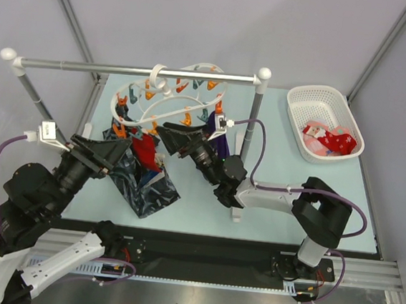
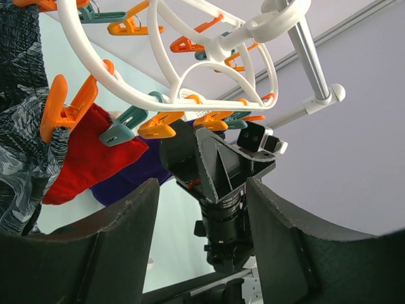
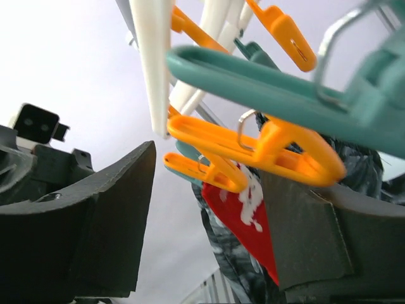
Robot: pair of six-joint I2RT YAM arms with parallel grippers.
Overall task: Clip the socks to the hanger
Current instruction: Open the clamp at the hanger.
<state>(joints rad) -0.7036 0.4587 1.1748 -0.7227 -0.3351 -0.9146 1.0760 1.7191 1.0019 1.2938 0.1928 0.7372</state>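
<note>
The white hanger (image 1: 166,97) hangs by its hook from the grey rail, with orange and teal clothespins dangling from it. A red sock (image 1: 144,151) with white marks hangs from a teal clothespin (image 3: 212,172). My right gripper (image 1: 171,136) is open just below the ring. In the right wrist view that gripper (image 3: 209,170) stands around the orange pins, and the red sock (image 3: 248,218) hangs close to its right finger. My left gripper (image 1: 119,152) is open at the hanger's left side, with nothing between its fingers (image 2: 130,231). More socks (image 1: 328,141) lie in the basket.
A dark marbled cloth (image 1: 147,184) hangs from the hanger's left side and a purple cloth (image 1: 220,141) from its right. The grey rail (image 1: 124,70) spans the back on two posts. The white basket (image 1: 316,100) sits at the back right.
</note>
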